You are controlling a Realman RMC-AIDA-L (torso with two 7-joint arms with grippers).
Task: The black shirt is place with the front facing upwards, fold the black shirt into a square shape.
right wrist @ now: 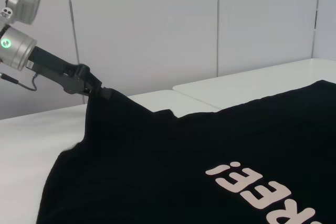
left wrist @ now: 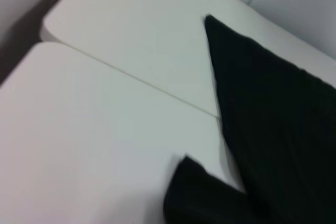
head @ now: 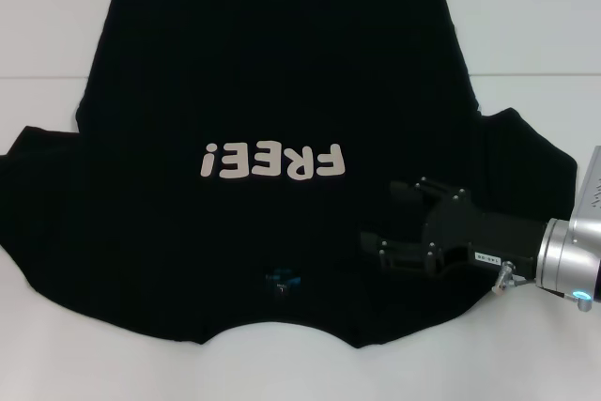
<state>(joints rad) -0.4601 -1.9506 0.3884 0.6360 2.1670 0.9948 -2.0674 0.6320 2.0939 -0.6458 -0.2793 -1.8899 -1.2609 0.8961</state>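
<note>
Black cloth covers most of the white counter (head: 554, 35): the black shirt (head: 272, 91) lies spread front up, its off-white "FREE!" print (head: 272, 161) reading upside down in the head view and a small blue neck label (head: 283, 280) on the near side of that print, close to the curved near edge of the cloth. The sleeves fan out to either side of the print. The right gripper (head: 380, 218) reaches in over the shirt on the right of the print, just beyond the level of the label, its two black fingers (head: 406, 192) standing apart with nothing between them. The left gripper (right wrist: 105, 93) shows only in the right wrist view, raised above the counter on the far side of the print from that camera, its fingers clamped on an edge of the shirt, which rises to them in a taut peak. The left wrist view shows a straight shirt edge and a sleeve tip lying on the counter.
</note>
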